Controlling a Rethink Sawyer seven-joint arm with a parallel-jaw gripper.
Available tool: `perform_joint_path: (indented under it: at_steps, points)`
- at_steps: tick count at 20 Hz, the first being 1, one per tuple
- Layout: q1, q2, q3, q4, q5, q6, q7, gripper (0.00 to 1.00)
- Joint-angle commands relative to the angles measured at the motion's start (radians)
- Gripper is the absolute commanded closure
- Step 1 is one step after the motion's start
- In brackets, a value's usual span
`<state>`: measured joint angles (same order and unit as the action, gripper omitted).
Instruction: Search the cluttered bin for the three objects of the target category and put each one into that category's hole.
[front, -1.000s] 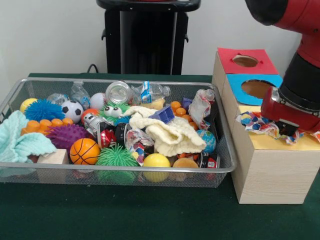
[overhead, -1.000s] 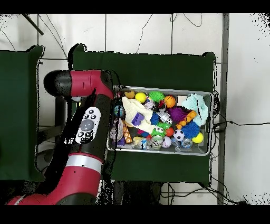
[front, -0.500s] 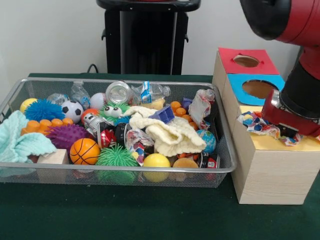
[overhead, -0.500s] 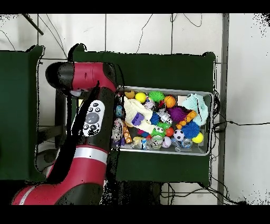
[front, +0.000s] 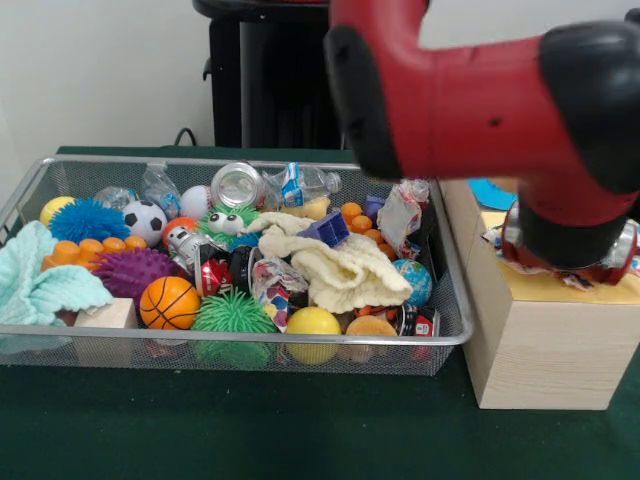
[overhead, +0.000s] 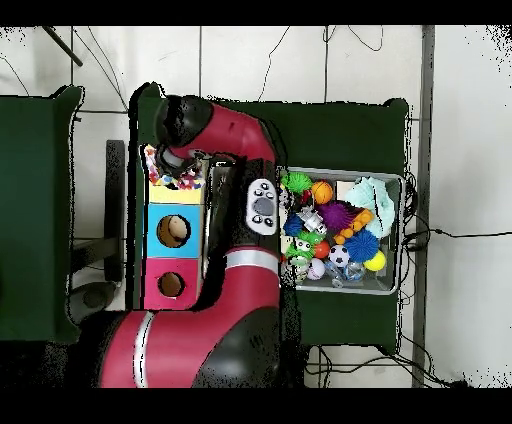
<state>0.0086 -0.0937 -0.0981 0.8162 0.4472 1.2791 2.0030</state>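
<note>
Crumpled multicoloured wrapper (front: 500, 237), thin and crinkly, lying on the yellow top of the wooden sorting box (front: 540, 350), under the gripper (front: 565, 262), whose grip cannot be made out. Risk, as judged: light wrapper snags on the rim or clings, missing the hole. Wire mesh bin (front: 240, 345) alongside: rubbery spiked balls (front: 232, 315), a knitted cream cloth (front: 340, 265), a smooth basketball (front: 168, 302).
</note>
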Motion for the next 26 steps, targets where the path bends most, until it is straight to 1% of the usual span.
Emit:
perform_joint_path:
  at_steps: [1,3,5,6,7,8,9,11,13,14,16,17,18,19,20,21,23,25,26]
  points:
    - [-0.155,0.243,0.431,0.105,0.072,-0.441,-0.467,1.00]
    - [-0.189,0.269,0.505,0.122,0.078,-0.539,-0.532,1.00]
    - [-0.220,0.288,0.571,0.140,0.064,-0.637,-0.587,1.00]
    - [-0.247,0.291,0.620,0.164,0.034,-0.730,-0.624,1.00]
    - [-0.277,0.294,0.671,0.193,-0.012,-0.830,-0.643,1.00]
    - [-0.304,0.288,0.705,0.224,-0.082,-0.928,-0.635,1.00]
    - [-0.326,0.278,0.727,0.257,-0.160,-1.016,-0.601,1.00]
    - [-0.312,0.221,0.670,0.289,-0.312,-1.121,-0.438,1.00]
    - [-0.239,0.146,0.535,0.286,-0.427,-1.177,-0.205,1.00]
    - [-0.203,0.114,0.474,0.288,-0.477,-1.223,-0.098,1.00]
    - [-0.121,0.069,0.339,0.282,-0.536,-1.306,0.089,1.00]
    - [-0.069,0.057,0.255,0.275,-0.550,-1.361,0.177,1.00]
    - [-0.024,0.053,0.178,0.266,-0.544,-1.409,0.240,1.00]
    - [0.027,0.059,0.093,0.261,-0.524,-1.468,0.295,1.00]
    - [0.062,0.065,0.030,0.255,-0.501,-1.500,0.327,1.00]
    - [0.079,0.071,0.003,0.253,-0.492,-1.507,0.345,1.00]
    - [0.076,0.071,0.013,0.256,-0.493,-1.488,0.350,1.00]
    - [0.061,0.068,0.044,0.257,-0.499,-1.438,0.346,1.00]
    - [0.045,0.062,0.075,0.260,-0.504,-1.397,0.340,1.00]
